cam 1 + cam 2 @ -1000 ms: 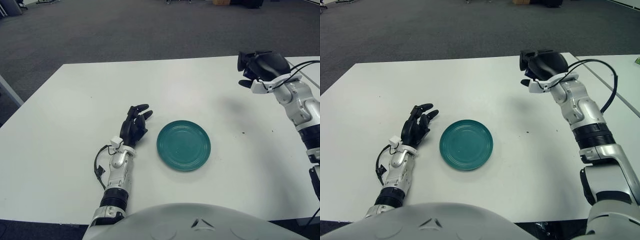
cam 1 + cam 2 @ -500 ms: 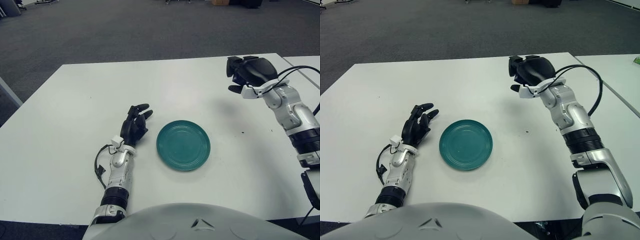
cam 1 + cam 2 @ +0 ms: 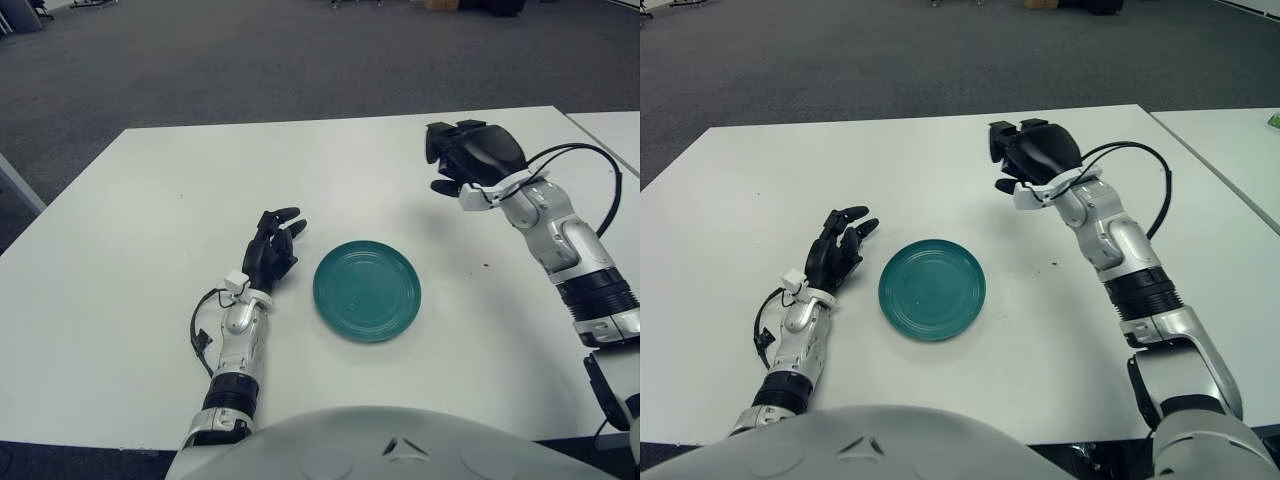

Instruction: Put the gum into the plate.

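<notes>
Left eye view: right robot hand [image 3: 468, 158] raised beyond plate [image 3: 367, 290].

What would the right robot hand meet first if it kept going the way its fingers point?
Nothing, as far as I can judge: the right robot hand points toward the table's far left, above bare tabletop. The plate sits nearer the robot, off that line. Height above the table is unclear.

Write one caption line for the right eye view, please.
Right hand raised over the white table behind the empty teal plate; left hand left of it.
</notes>
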`<action>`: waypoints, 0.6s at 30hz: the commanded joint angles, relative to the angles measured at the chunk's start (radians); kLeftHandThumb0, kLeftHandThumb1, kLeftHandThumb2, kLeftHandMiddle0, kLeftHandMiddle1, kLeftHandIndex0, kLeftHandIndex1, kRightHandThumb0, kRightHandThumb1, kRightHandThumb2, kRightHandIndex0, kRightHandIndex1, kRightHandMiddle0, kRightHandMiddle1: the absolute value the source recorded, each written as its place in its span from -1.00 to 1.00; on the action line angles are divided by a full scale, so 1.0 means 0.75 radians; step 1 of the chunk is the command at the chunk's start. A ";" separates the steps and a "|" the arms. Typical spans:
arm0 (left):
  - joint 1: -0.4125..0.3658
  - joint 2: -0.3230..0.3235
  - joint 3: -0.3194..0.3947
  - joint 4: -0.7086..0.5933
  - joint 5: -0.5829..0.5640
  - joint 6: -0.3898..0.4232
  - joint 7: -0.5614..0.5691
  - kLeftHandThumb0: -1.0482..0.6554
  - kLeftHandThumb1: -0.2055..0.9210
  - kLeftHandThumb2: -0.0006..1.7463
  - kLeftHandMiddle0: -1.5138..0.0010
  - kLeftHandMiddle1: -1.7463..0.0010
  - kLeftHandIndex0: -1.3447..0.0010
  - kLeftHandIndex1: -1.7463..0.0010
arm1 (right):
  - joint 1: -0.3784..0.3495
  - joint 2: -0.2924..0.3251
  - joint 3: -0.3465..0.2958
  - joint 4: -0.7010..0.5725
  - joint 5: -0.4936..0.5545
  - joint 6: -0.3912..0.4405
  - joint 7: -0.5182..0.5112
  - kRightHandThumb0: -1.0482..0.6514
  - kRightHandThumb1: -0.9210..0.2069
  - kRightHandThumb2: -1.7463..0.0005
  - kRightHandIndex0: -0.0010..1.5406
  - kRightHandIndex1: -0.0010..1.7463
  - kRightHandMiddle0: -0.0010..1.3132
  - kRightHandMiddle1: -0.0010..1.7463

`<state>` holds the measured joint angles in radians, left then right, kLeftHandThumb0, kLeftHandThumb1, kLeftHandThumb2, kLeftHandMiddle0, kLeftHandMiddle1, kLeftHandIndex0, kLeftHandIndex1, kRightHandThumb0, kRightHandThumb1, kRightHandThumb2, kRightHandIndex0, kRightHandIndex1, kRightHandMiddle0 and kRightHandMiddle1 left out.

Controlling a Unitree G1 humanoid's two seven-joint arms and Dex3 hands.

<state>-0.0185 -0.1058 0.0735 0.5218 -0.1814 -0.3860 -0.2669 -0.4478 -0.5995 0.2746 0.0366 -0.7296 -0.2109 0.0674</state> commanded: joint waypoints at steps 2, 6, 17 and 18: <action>0.080 -0.038 -0.001 0.099 -0.002 0.014 0.023 -0.70 1.00 -0.16 0.57 0.19 0.68 -0.36 | 0.035 0.061 0.036 -0.084 -0.024 0.025 0.036 -0.31 -0.01 -0.44 0.41 1.00 -0.12 1.00; 0.090 -0.042 -0.010 0.087 0.011 0.011 0.033 -0.70 1.00 -0.16 0.56 0.19 0.68 -0.35 | 0.049 0.110 0.091 -0.087 -0.074 0.033 0.039 -0.32 0.02 -0.46 0.40 1.00 -0.10 1.00; 0.138 -0.059 -0.036 0.018 0.032 0.033 0.052 -0.71 1.00 -0.13 0.51 0.16 0.69 -0.35 | 0.118 0.217 0.201 -0.228 -0.195 0.068 0.094 -0.32 0.03 -0.47 0.39 1.00 -0.09 1.00; 0.141 -0.062 -0.036 0.014 0.030 0.035 0.051 -0.71 1.00 -0.14 0.50 0.15 0.69 -0.36 | 0.126 0.220 0.202 -0.246 -0.195 0.074 0.108 -0.32 0.03 -0.47 0.39 1.00 -0.09 1.00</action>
<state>0.0042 -0.1194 0.0562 0.4856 -0.1485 -0.3877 -0.2373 -0.3595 -0.4448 0.4233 -0.0929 -0.8603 -0.1684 0.1241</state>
